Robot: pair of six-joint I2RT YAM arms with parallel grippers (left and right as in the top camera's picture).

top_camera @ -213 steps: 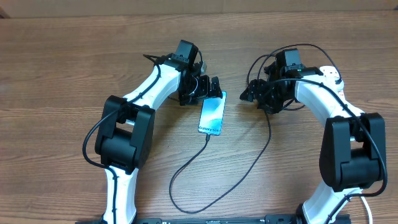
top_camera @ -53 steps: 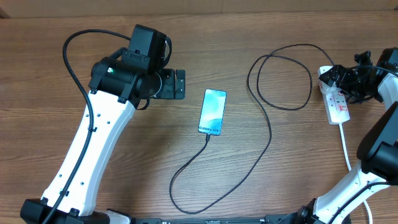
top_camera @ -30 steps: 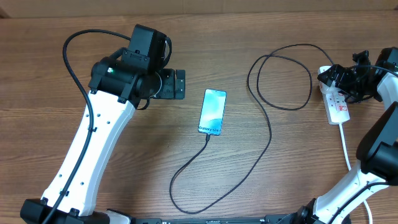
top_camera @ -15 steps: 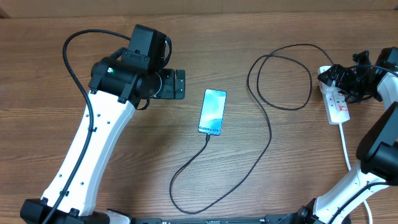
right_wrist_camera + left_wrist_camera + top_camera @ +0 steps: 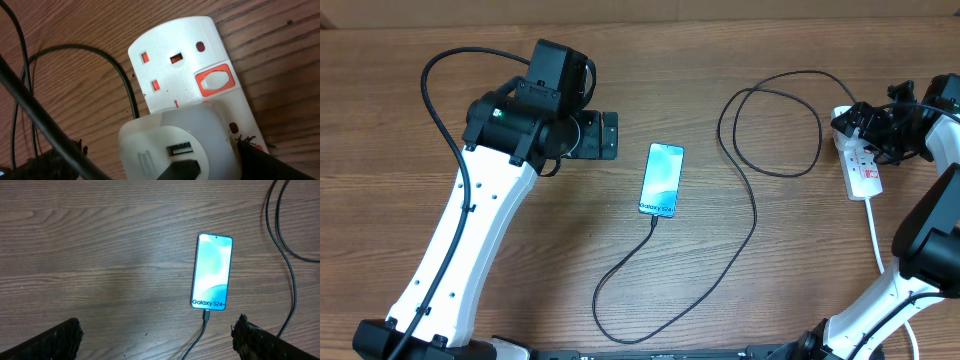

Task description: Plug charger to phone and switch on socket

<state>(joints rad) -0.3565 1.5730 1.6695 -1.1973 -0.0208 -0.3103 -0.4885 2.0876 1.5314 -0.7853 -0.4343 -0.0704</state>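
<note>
The phone (image 5: 661, 180) lies face up mid-table with its light blue screen lit; it also shows in the left wrist view (image 5: 212, 272). The charger's thin black cable (image 5: 755, 215) has its connector in the phone's bottom edge (image 5: 206, 314) and loops back right to the socket (image 5: 865, 172). My left gripper (image 5: 605, 135) is open and empty, left of the phone (image 5: 157, 325). My right gripper (image 5: 868, 125) is open above the socket's far end (image 5: 160, 144). Its fingers straddle a white adapter (image 5: 150, 150) plugged into the socket (image 5: 170, 50). A white switch with a red surround (image 5: 215, 81) sits just beyond the adapter.
The socket's thick white cord (image 5: 875, 240) runs toward the front right. The black cable makes a wide loop (image 5: 770, 120) between the phone and the socket and a second bend (image 5: 620, 300) near the front edge. The table is bare wood.
Since seven seconds ago both grippers have left the phone: the left drew back to the left, the right went to the socket. Over the last two seconds nothing visibly moved.
</note>
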